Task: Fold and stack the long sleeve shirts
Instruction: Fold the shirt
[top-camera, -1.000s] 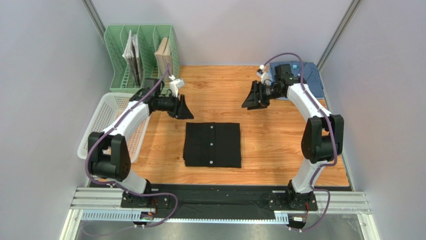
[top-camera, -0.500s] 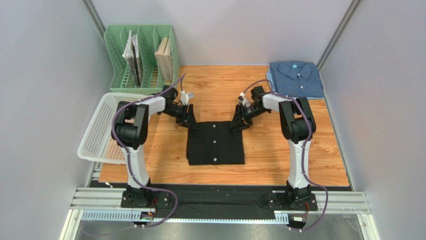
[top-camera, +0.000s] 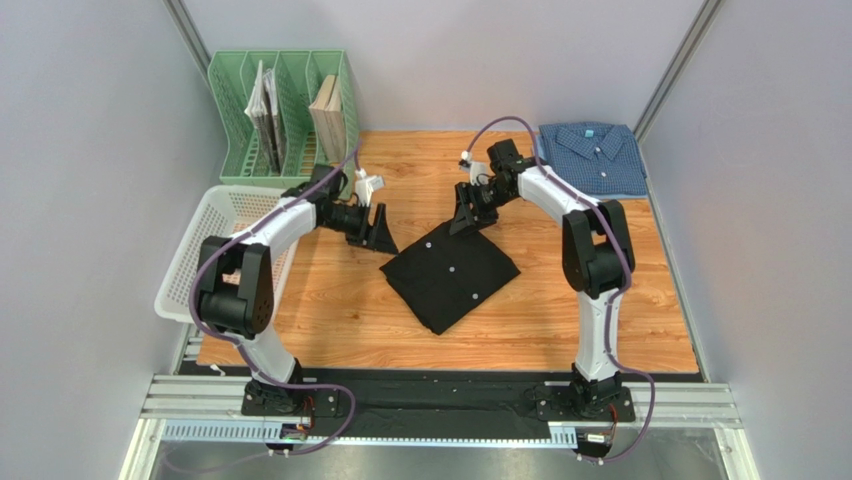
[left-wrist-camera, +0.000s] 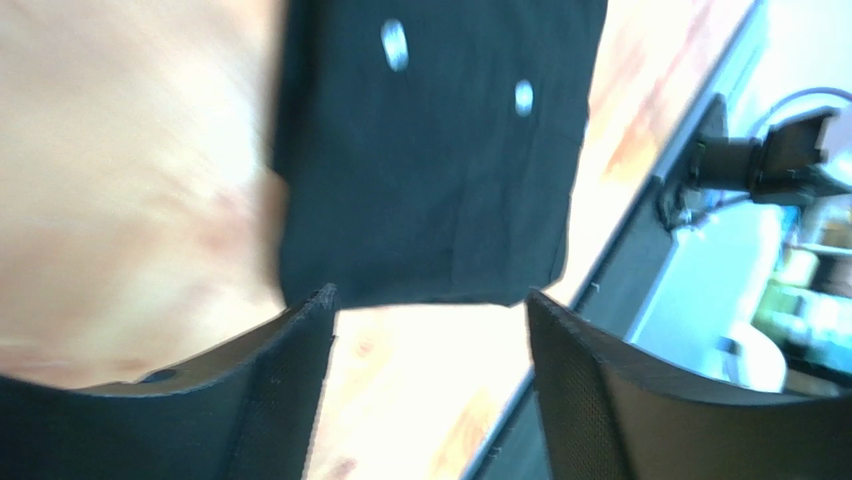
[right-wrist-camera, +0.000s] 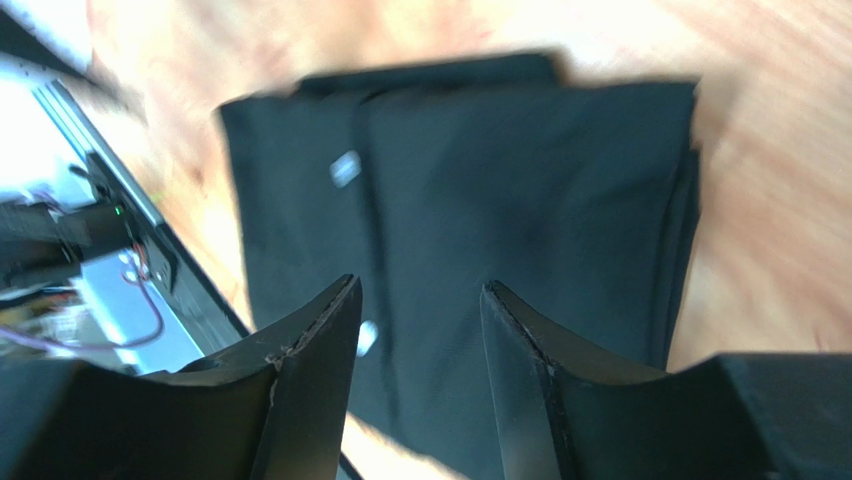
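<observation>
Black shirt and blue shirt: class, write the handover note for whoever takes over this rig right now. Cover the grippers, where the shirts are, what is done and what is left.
Left gripper: open, empty, just off the black shirt's edge.
Right gripper: open, over the black shirt's far end, nothing clamped.
Black shirt: folded, in the middle of the table, lying skewed to its edges.
Blue shirt: folded, at the far right corner, apart from the black one.
Done: both shirts folded.
Left: stack one shirt on the other.
</observation>
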